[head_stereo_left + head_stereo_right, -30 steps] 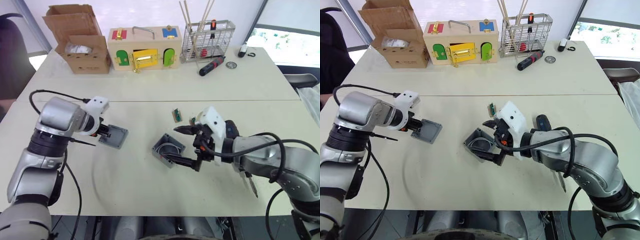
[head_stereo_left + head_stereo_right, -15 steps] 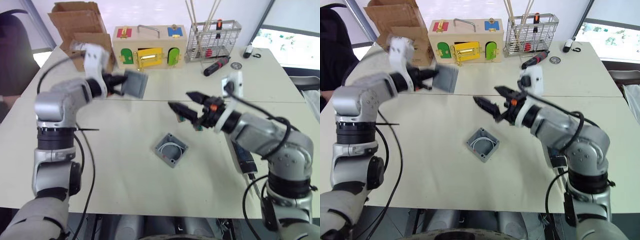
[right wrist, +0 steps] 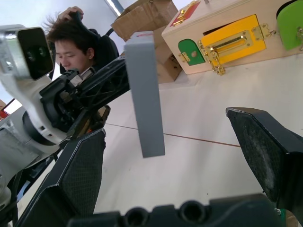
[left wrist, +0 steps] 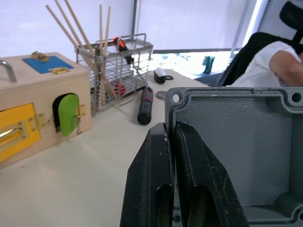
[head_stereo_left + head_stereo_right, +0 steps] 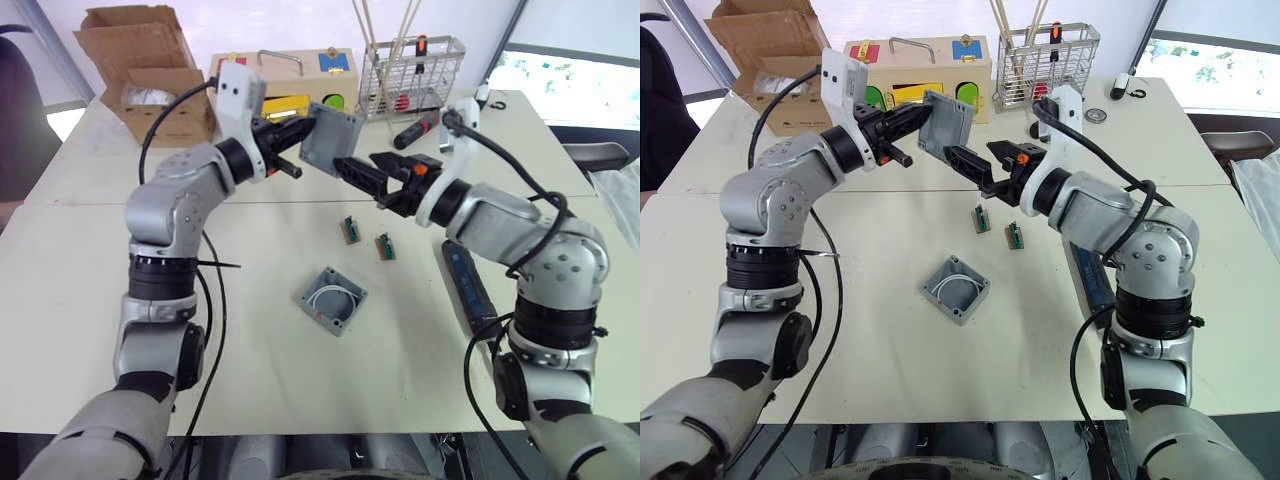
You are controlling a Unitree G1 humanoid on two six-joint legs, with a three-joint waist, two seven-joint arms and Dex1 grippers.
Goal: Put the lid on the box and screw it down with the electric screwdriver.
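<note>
Left pincer [image 5: 300, 148] grips the lid [image 5: 331, 139] above the box [image 5: 332, 299] — right pincer [image 5: 362, 178] gapes just beside it.

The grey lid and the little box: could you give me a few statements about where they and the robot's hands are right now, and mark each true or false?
1. The left hand holds the lid up in the air. True.
2. The lid is already sitting on the box. False: the box lies open on the table, white wire showing inside, with the lid held well above it.
3. The right hand is open, just beside the lid. True.
4. The right hand grips the electric screwdriver. False: the tool lies on the table near the right arm.
5. Two small green parts lie on the table behind the box. True.
</note>
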